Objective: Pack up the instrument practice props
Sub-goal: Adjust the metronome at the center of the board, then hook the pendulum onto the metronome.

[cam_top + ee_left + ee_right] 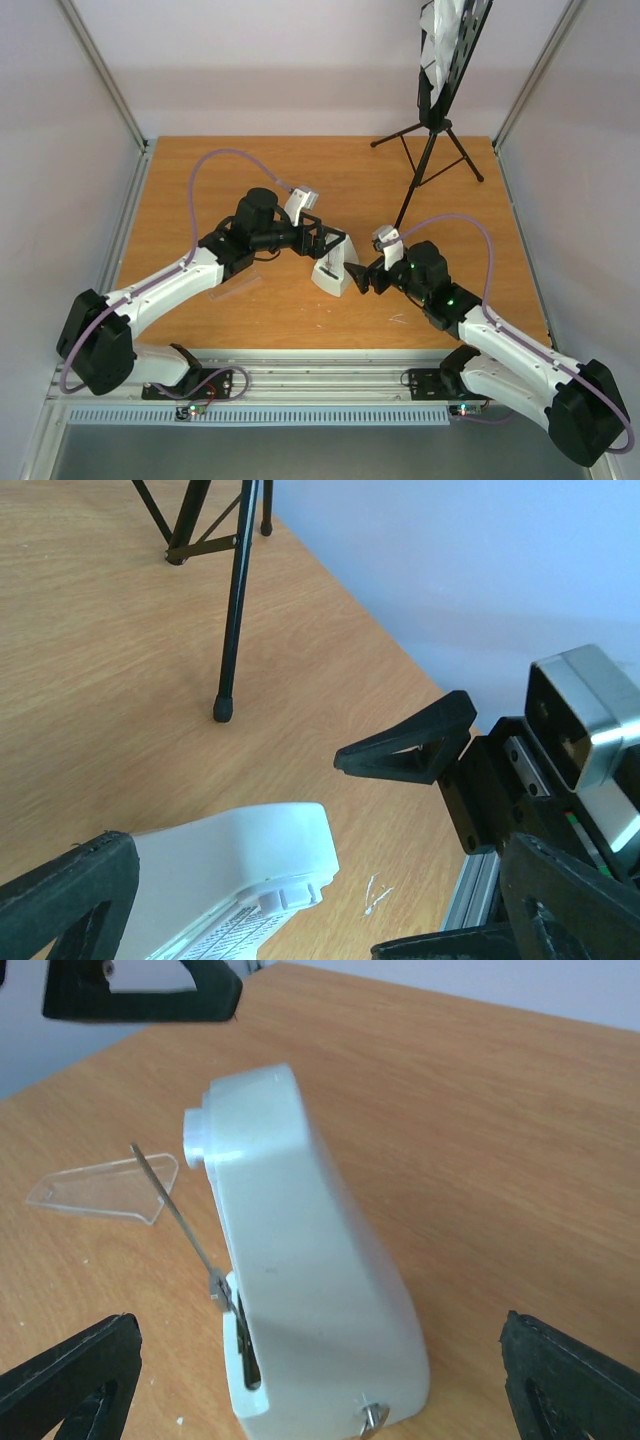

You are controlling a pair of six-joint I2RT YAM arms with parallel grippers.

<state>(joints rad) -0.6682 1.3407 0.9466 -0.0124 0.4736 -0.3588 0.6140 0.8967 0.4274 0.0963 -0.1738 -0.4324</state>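
White metronome [332, 270] upright mid-table, clear cover [105, 1188] lying nearby; black music stand [430, 150] behind, holding pages [441, 30]

A robotics lab test cell — a wooden tabletop [300, 170] boxed by plain white panels [270, 70] and aluminium extrusion posts [105, 72].

A bench [250, 170] of warm orange-brown wood grain fills the enclosure under soft, even light with only faint shadows. Plain pale walls close it in (all faintly lilac): a back wall [280, 70], a left wall [50, 150] and a right wall [595, 150]. A left post [105, 75] and a right post [540, 70] of aluminium slant up from the far corners. An aluminium rail [330, 375] runs along the near edge.
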